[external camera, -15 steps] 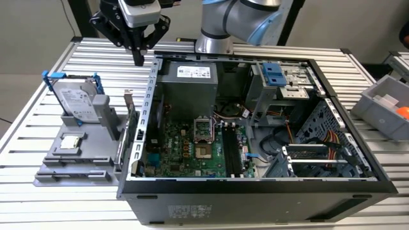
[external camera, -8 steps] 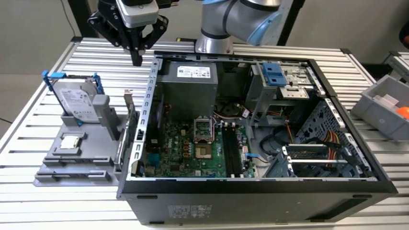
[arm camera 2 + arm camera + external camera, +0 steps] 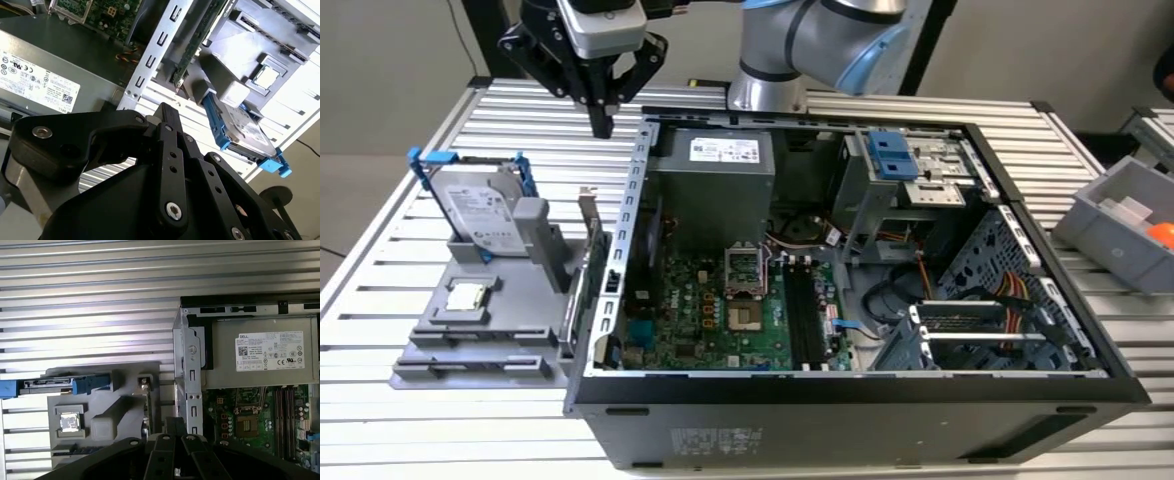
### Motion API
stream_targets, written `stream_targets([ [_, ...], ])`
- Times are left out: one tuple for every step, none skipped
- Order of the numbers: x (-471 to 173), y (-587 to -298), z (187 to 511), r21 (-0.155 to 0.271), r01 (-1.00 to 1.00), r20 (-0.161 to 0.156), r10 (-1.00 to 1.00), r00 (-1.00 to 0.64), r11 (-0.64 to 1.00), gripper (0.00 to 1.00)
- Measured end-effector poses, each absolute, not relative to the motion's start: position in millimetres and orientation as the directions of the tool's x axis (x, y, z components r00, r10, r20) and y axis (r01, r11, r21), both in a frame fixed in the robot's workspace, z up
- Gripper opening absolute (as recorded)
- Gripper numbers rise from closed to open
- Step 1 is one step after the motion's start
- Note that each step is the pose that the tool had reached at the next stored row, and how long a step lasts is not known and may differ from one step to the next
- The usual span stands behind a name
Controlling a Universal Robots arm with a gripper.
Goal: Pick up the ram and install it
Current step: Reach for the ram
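Above the bench (image 3: 400, 420), the gripper (image 3: 600, 128) hangs closed and empty. Near it, the ram (image 3: 596, 275) stands upright in the grey holder (image 3: 467, 350); untouched.

Labels all over, but little wording clear enough to call beyond "DELL".
Here's the power supply (image 3: 260, 360) in the first wrist view, wearing a white sticker (image 3: 270, 351) with lines of black print, a small code block and a strip of round and boxy approval marks along one edge. The second wrist view catches that same sticker (image 3: 37, 82). Over in the exterior view, the hard drive (image 3: 483, 212) carries a white printed label on its face, lettering not legible. A grey sticker (image 3: 716, 441) sits on the computer case (image 3: 881, 410) outer wall, and its print cannot be made out.
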State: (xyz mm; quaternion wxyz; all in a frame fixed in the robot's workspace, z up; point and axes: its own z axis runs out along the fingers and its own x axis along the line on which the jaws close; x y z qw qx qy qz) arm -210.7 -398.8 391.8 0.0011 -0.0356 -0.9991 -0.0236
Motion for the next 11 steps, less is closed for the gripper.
stream_targets([
  [-211.0, -398.8, 391.7, 0.047, 0.071, 0.005, 0.071, -0.997, 0.996, 0.0],
  [-211.2, -398.8, 391.6, 0.047, 0.071, 0.006, 0.071, -0.997, 0.996, 0.0],
  [-211.4, -398.8, 391.6, 0.047, 0.071, 0.007, 0.071, -0.997, 0.996, 0.0],
  [-211.6, -398.8, 391.5, 0.047, 0.071, 0.008, 0.071, -0.997, 0.996, 0.0],
  [-211.8, -398.8, 391.5, 0.047, 0.072, 0.009, 0.071, -0.997, 0.996, 0.0],
  [-212.0, -398.8, 391.4, 0.047, 0.072, 0.01, 0.071, -0.997, 0.996, 0.0],
  [-212.3, -398.8, 391.3, 0.047, 0.072, 0.011, 0.071, -0.997, 0.996, 0.0],
  [-212.6, -398.8, 391.3, 0.047, 0.072, 0.011, 0.071, -0.997, 0.996, 0.0],
  [-213.0, -398.8, 391.2, 0.047, 0.072, 0.012, 0.071, -0.997, 0.996, 0.0],
  [-213.4, -398.7, 391.1, 0.047, 0.072, 0.013, 0.071, -0.997, 0.996, 0.0],
  [-213.9, -398.8, 391.1, 0.047, 0.072, 0.014, 0.071, -0.997, 0.996, 0.0],
])
